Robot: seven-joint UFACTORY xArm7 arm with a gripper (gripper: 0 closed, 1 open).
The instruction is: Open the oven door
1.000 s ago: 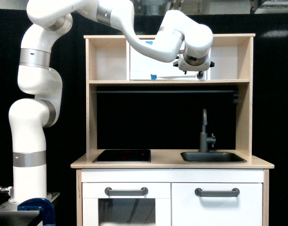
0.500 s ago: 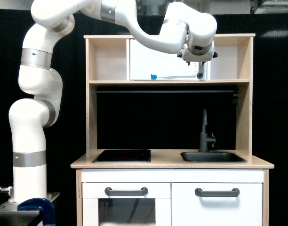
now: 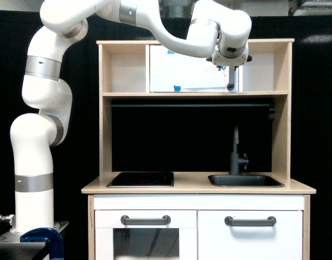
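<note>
The gripper (image 3: 230,66) hangs at the top of the toy kitchen, directly in front of the upper end of the vertical grey handle (image 3: 230,82), whose lower part shows just beneath it; the wrist covers the fingers, so whether they are spread or already closed around the bar cannot be told from this view. The arm (image 3: 171,30) reaches in from the exterior view's left and bends down over the cabinet's top edge, a pose that seems chosen to bring the tool squarely onto the handle from the front. Immediately behind the gripper and stretching away to its left in the exterior view sits the oven door (image 3: 190,73), a wide white panel that appears shut, flush in the middle bay of the upper shelf (image 3: 193,94), with a small piece of blue tape (image 3: 177,88) near its lower edge. The handle sits at the door's right side in this view, which suggests the hinge is opposite and the pull should swing outward toward the camera. Far below the gripper lie the sink (image 3: 246,180) with its faucet (image 3: 235,151), the cooktop (image 3: 140,179) off to the lower left, and two lower doors that are not the target.
</note>
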